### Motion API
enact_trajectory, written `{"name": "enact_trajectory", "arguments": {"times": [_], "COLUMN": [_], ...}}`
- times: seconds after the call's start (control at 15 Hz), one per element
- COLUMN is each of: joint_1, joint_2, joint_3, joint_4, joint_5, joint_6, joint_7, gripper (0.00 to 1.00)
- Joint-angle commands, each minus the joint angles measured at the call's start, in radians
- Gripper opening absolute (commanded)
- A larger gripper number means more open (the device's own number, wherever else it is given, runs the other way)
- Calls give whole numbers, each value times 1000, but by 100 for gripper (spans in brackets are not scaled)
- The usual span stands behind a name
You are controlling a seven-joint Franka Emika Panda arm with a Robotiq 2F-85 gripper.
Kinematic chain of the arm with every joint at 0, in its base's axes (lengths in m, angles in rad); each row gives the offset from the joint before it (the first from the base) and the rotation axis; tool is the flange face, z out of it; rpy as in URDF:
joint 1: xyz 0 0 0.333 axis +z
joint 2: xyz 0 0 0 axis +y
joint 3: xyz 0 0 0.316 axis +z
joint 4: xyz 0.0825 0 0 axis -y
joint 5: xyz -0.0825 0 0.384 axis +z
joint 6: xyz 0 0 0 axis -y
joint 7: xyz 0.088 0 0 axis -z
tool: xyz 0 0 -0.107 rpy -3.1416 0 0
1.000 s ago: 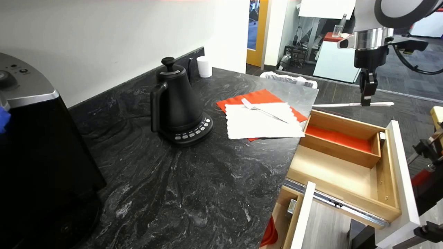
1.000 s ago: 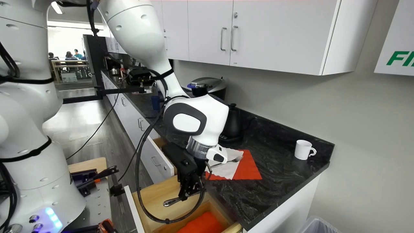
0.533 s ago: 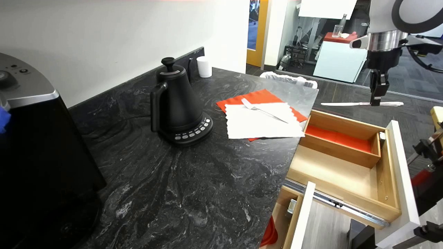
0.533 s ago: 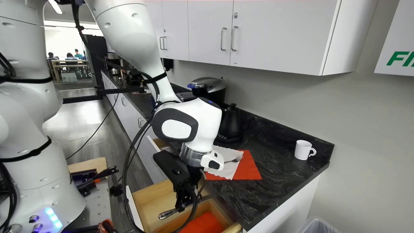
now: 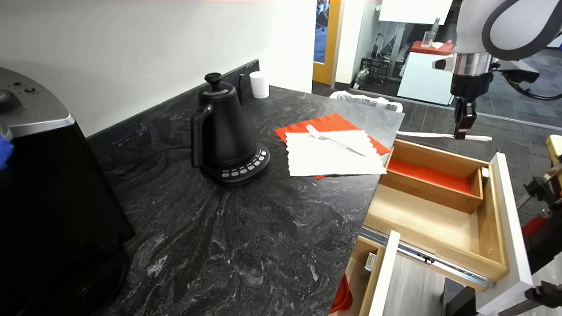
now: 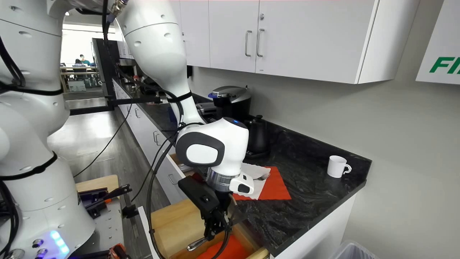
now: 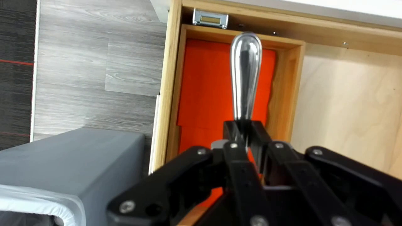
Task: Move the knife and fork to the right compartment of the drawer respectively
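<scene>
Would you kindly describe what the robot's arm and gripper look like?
The arm is white with rounded links, a dark grey ring near the wrist and a silver collar. Black cables run along it, and black bands circle it. Light-blue lights glow at its base. The gripper is black, with slim fingers and silvery screw heads.

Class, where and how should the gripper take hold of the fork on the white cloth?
The fork is probably best gripped at mid-handle, from straight above, jaws closing across its narrow width. In an exterior view it lies flat on the white cloth, its slim handle uncovered and pointing toward the divided drawer.
</scene>
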Motion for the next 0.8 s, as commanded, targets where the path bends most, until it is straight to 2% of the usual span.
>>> {"name": "enact_trajectory", "arguments": {"times": [0.0, 0.2, 0.33, 0.73], "joint_1": [-7, -14, -46, -41], "joint_2": [38, 67, 61, 14], "joint_3": [6, 23, 60, 45], "joint_4": [36, 84, 95, 59], "joint_5": [-21, -3, 44, 28], "joint_6": [9, -20, -56, -70], "joint_7": [25, 16, -36, -25], "gripper": [6, 6, 6, 6]}}
